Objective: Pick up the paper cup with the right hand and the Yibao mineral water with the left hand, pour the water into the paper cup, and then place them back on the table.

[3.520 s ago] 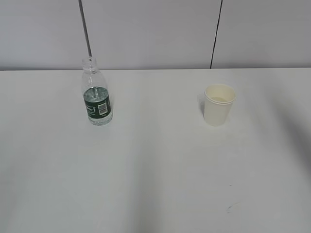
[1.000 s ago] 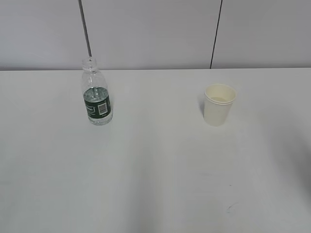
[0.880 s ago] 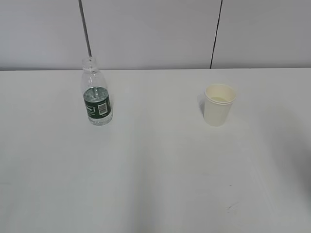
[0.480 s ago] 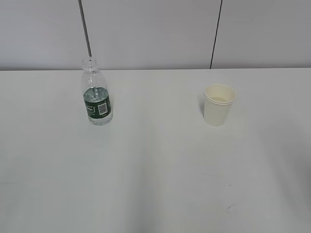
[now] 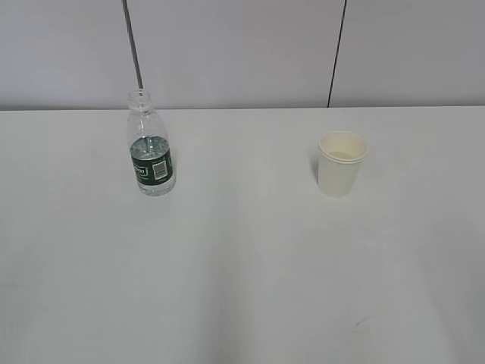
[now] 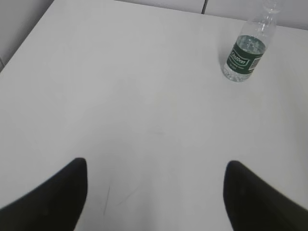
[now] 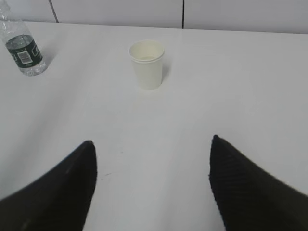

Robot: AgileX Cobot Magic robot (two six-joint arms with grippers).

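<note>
Yibao mineral water (image 5: 151, 146): small clear ribbed bottle, capless neck, dark green label with a white barcode patch, partly filled; stands upright on the white counter (image 5: 242, 265), far ahead and to the right of the left hand (image 6: 154, 192), well apart from it. In the left wrist view the bottle (image 6: 246, 50) has its neck cut off by the upper frame edge. Left hand: two black fingers (image 6: 53, 199) spread wide, released, nothing between them; only their tips show, the rest runs out of the lower frame. Bare counter lies between these fingers and the bottle, marked with faint hairline scratches just ahead of the left finger. Paper cup (image 5: 342, 163): plain cream-white, rolled rim, tapering downward, upright, shorter than the bottle and well apart from it to the right; its contents cannot be made out. In the right wrist view the cup (image 7: 147, 64) stands ahead of the right hand (image 7: 154, 183), slightly left of the midline between the fingers, clear counter on every side. Right hand: black fingers (image 7: 248, 192) spread wide, released, holding nothing, their bases cut by the lower edge. Neither arm appears in the exterior view. A tiny dark scuff (image 5: 358, 325) marks the near counter; a grey panelled wall (image 5: 242, 53) closes the far edge.
</note>
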